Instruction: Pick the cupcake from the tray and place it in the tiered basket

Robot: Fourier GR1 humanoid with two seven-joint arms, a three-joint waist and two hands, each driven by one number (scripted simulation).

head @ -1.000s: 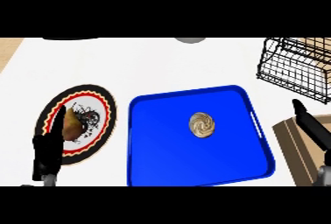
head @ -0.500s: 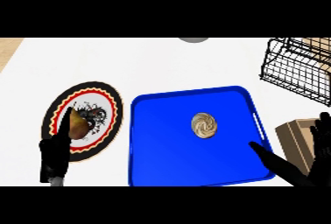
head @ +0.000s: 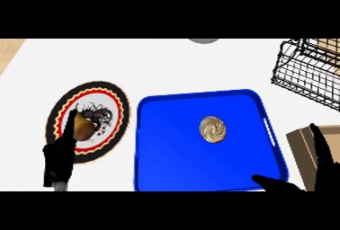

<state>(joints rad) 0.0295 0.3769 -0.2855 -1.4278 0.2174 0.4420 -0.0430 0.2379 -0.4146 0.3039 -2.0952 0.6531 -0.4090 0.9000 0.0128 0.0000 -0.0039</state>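
Note:
The cupcake (head: 212,129), seen from above as a tan swirl, sits right of the middle of the blue tray (head: 166,148). The black wire tiered basket (head: 312,74) stands at the upper right. My right hand (head: 325,168) is at the lower right, open, with fingers up beside the tray's right rim and its thumb over the tray's lower right corner, well below the cupcake. My left hand (head: 60,157) is at the lower left, open, fingers straight up over the plate's edge.
A round plate (head: 106,96) with a red and yellow patterned rim lies left of the tray and holds a brownish food item (head: 83,128). A tan box (head: 306,143) sits at the right edge. A grey round object (head: 204,40) peeks in at the top.
My right hand has come in over the tray's lower right corner, thumb spread towards the tray. The view has shifted slightly. The cupcake has not moved.

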